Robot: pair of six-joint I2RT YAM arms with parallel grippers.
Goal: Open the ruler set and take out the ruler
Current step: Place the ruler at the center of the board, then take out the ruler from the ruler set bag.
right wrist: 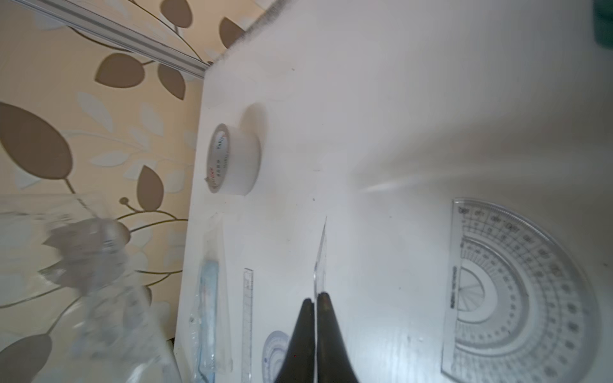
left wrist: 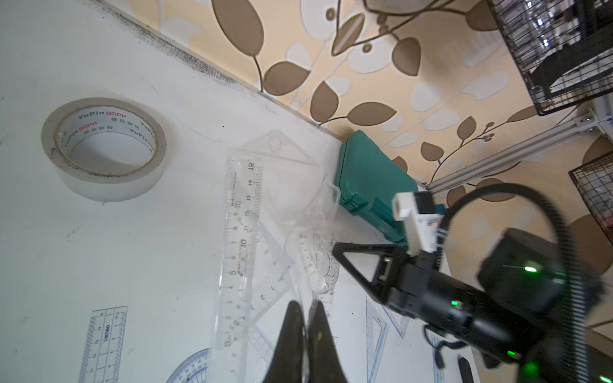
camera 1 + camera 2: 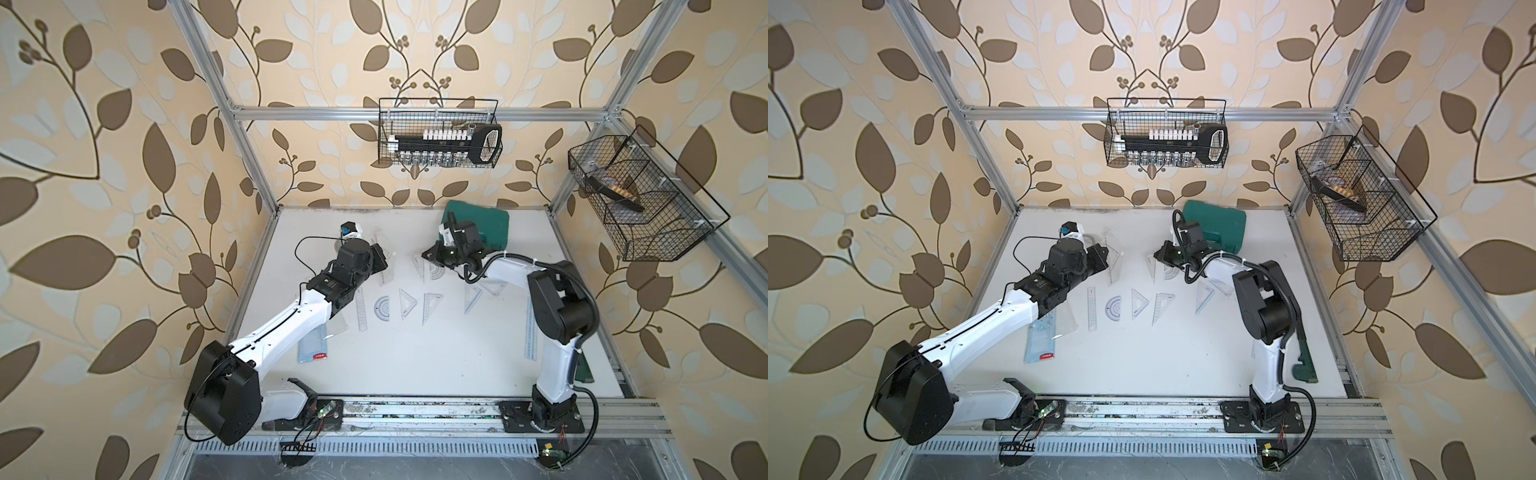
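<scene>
Mid-extraction: my left pincer pinches the clear pouch, my right pincer pinches a clear flat piece edge-on; next I'd lay that down, then pull the ruler.

Soft diffuse light; only faint shadows are cast on the worktop. Edges are bent by the wide lens in both top views. Right wrist view is motion-smeared, protractor included; right hand rendered dark. Left wrist view: tape roll sharp, right arm blurred.

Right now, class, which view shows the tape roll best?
Left wrist view: the tape roll is large, core print readable. Right wrist view shows it smaller, side-on; both top views show a sliver.
</scene>
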